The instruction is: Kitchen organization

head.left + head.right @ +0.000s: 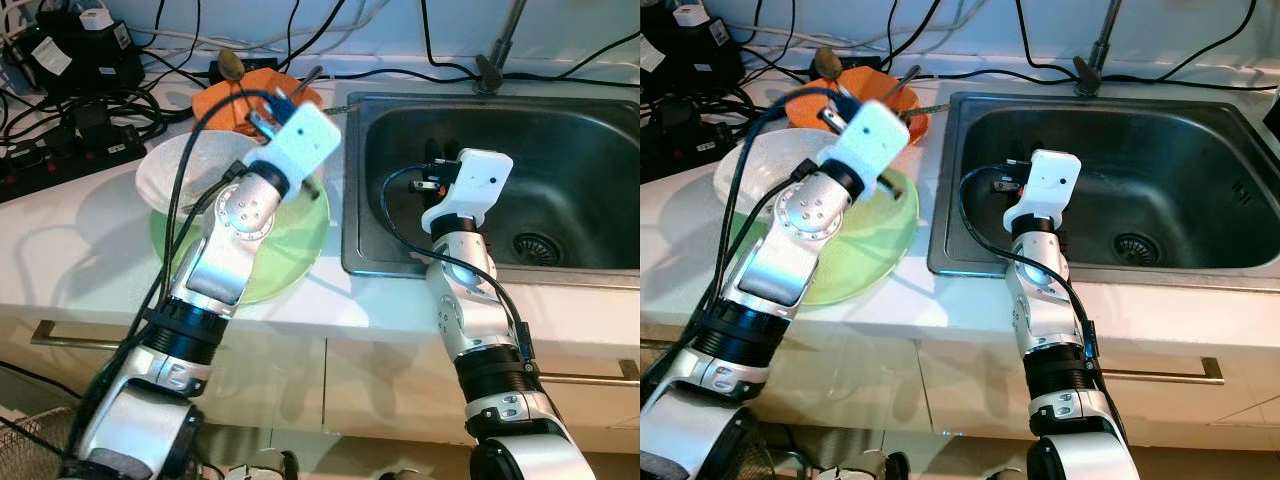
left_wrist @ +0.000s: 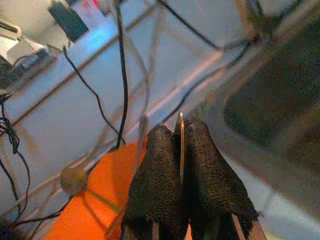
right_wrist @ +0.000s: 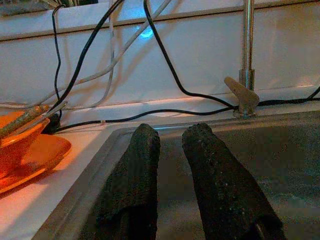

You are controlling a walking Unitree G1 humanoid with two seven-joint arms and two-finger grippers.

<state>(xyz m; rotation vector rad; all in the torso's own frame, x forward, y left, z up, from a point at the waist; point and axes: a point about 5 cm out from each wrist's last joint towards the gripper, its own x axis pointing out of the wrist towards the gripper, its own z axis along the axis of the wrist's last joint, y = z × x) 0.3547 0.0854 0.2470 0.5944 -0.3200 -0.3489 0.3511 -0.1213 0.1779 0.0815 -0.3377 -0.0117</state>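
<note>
While my left gripper [image 2: 179, 150] hangs over the counter just beside the sink [image 1: 560, 130], I see its two black fingers pressed together on a thin metal utensil [image 2: 181, 142], whose edge stands up between the pads; I cannot tell what kind of utensil it is. Beneath that arm lies a green plate [image 1: 300, 250], close against the sink's near corner, with a white bowl [image 1: 175, 170] overlapping its far edge, further from the sink. Behind both, toward the wall and near the sink's back corner, sits an orange bowl [image 1: 915, 122] with utensil handles sticking out of it. My right gripper [image 3: 172, 165] hovers above the sink, its fingers slightly parted with nothing between them, pointed toward the faucet [image 3: 246, 55] at the basin's back rim. Black cables [image 1: 90, 110] tangle along the wall, some running right behind the sink.
</note>
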